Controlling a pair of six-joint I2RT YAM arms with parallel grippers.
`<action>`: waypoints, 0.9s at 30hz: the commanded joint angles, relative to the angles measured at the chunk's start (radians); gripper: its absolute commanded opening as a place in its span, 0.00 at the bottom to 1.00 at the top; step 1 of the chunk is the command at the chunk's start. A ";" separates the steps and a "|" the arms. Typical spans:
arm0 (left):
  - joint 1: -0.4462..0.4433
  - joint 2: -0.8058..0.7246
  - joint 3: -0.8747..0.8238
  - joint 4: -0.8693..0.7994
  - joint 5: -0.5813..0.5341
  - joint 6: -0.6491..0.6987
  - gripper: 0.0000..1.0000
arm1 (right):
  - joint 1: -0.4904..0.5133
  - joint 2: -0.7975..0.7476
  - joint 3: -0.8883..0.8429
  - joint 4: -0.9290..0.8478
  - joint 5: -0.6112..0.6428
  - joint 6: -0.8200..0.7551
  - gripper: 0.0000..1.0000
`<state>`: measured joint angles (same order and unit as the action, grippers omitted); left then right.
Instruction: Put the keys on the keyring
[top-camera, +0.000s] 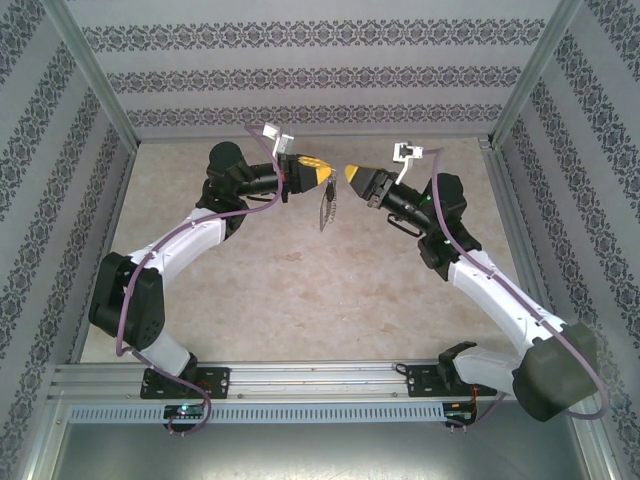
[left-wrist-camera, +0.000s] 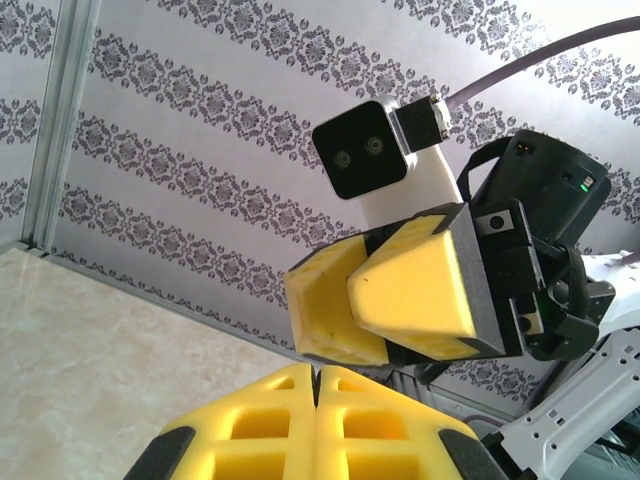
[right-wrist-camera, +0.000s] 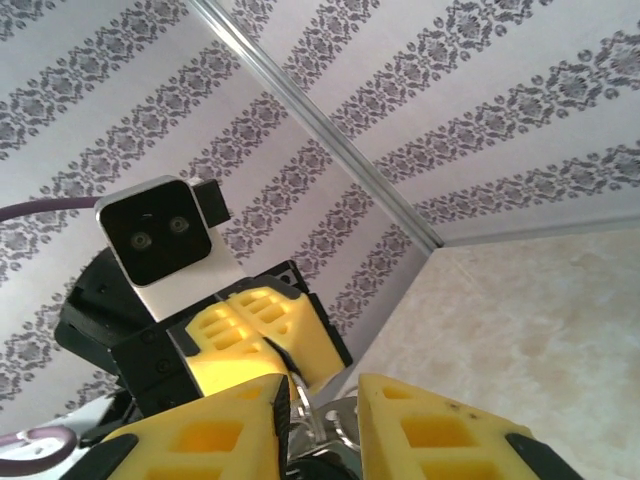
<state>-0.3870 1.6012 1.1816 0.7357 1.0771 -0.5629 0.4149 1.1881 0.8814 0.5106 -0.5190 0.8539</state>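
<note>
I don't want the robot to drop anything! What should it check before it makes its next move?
1. Left pincer shut tight: ok.
2. Keyring lifted off the table, hanging at the left pincer's tip: ok.
3. Right pincer facing the left one, tips close together: ok.
4. Right pincer gripping the metal piece between its fingers: no.
5. Key already on the keyring: cannot tell, too small to see.
</note>
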 joint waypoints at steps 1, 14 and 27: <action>-0.013 -0.017 -0.007 0.091 -0.009 -0.020 0.00 | 0.028 0.027 0.005 0.093 0.016 0.074 0.25; -0.014 -0.025 -0.003 0.092 -0.008 -0.026 0.00 | 0.056 0.071 -0.003 0.128 0.012 0.079 0.12; -0.010 -0.060 0.011 -0.173 -0.083 0.169 0.50 | -0.022 0.062 0.143 -0.231 -0.075 -0.221 0.00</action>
<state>-0.3935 1.5898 1.1778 0.6701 1.0252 -0.5125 0.4129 1.2594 0.9306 0.4465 -0.5529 0.8101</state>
